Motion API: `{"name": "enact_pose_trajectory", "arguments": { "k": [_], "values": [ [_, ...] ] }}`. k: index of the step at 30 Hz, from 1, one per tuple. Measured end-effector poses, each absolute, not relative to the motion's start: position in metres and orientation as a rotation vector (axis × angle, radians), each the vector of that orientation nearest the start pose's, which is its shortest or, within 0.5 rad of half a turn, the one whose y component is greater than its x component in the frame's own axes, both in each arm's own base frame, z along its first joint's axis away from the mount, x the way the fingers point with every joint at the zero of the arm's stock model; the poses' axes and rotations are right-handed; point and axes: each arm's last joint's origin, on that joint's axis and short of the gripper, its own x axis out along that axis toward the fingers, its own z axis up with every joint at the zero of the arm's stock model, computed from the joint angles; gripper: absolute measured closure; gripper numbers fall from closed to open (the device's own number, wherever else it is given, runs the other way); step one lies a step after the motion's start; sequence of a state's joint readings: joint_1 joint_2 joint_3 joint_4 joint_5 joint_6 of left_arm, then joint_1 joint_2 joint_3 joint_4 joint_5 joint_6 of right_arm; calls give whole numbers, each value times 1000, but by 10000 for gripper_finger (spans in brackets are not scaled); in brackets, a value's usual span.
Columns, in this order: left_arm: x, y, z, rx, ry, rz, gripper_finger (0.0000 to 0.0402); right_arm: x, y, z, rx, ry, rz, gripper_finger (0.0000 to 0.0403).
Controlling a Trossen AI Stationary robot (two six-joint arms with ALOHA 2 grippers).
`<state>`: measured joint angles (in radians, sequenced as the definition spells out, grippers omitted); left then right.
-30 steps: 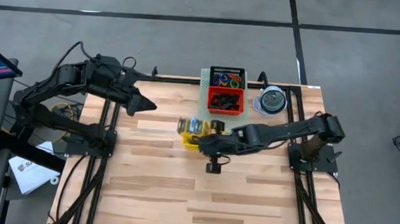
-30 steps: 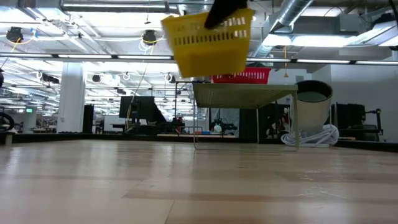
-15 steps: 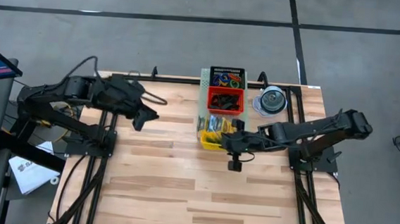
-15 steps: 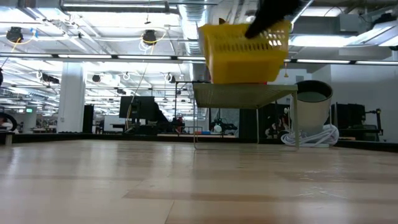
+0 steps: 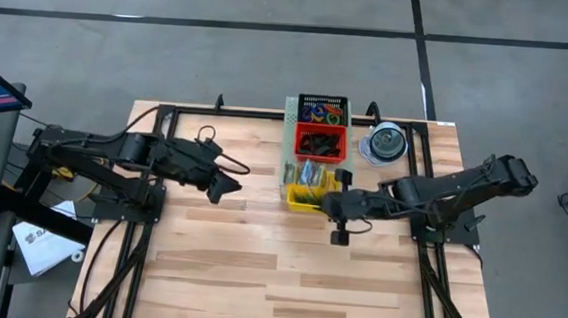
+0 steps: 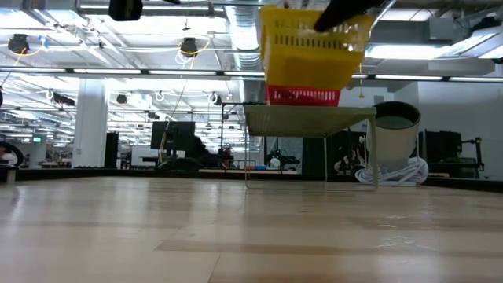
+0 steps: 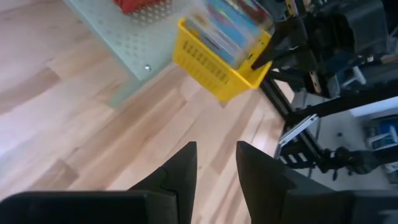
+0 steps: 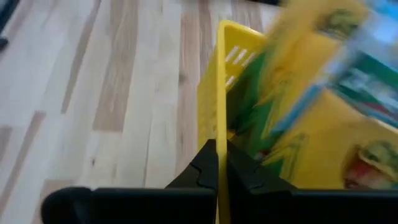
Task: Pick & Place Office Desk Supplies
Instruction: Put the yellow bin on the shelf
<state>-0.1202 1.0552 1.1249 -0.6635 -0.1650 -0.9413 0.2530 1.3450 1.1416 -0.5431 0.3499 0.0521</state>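
Note:
A yellow perforated basket (image 5: 305, 188) holds green-blue packets and little yellow boxes (image 8: 311, 118). It hangs in the air (image 6: 306, 49) just in front of the red basket of black clips (image 5: 321, 142) and the black basket of coloured loops (image 5: 324, 110). Both of those stand on the pale green perforated box (image 5: 291, 111). My right gripper (image 5: 329, 198) is shut on the yellow basket's right side. My left gripper (image 5: 230, 185) is open and hovers over bare table to the basket's left, touching nothing (image 7: 215, 167). My right gripper pinches the yellow basket's side wall at its top rim (image 8: 217, 127), one finger inside the basket and one outside. It comes in slanting down from the table's right. The basket is lifted clear of the table and sits slightly tilted (image 6: 306, 49).
A round whitish container stands at the far right of the table, right of the red basket. Black frame rails run along both table sides (image 5: 151, 195). Open wooden table lies across the near half (image 5: 276, 279).
My right gripper has carried the yellow basket toward the table's right and far edge, up to the pale green box, keeping it raised. My left arm has swung from the far left toward the near edge and the table's middle.

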Motion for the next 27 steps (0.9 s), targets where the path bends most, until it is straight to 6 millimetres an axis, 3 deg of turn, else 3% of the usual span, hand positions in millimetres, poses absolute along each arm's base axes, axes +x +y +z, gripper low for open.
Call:
{"name": "enact_pose_trajectory", "arguments": {
  "k": [5,14,27],
  "values": [
    [213,-22,348,-863,488,304,295,269,62,306,-214,744,-132,403],
    [217,-22,351,-886,425,273,295,268,57,305,-306,750,-187,403],
    [219,-22,354,-894,396,258,296,264,60,273,-389,768,-243,403]
  ]
}}
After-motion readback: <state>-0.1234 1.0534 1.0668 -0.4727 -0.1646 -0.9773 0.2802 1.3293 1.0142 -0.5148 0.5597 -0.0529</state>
